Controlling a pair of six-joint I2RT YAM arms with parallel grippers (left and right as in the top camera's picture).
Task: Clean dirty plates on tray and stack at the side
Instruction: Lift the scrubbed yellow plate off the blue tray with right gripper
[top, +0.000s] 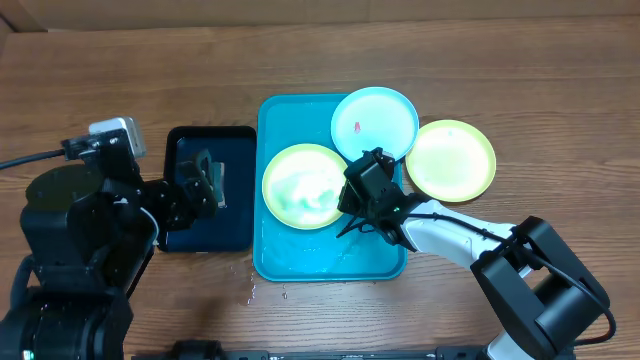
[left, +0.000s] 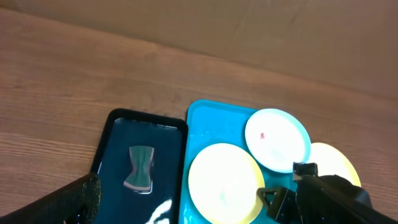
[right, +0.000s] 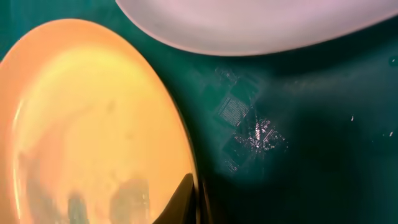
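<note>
Right arm at the rim of the plate on the tray; grip not confirmed.

Your right gripper (top: 352, 205) sits at the right edge of the yellow-green plate (top: 303, 186), which lies flat in the cyan tray (top: 330, 262). The wrist view shows a dark fingertip (right: 185, 198) on each side of that rim, but not whether the jaws are clamped on it. The left gripper (top: 207, 185) hovers over the black tray (top: 190, 235) and its grey pad (left: 140, 168); its jaws are open. Watch three things. The tray floor glistens wet, so a thin rim hold may slip. The cyan plate (top: 375, 123) overhangs the tray's corner just beside your wrist, so a swing could tip it. The second yellow-green plate (top: 450, 160) on the worktop lies in your likely path.
</note>
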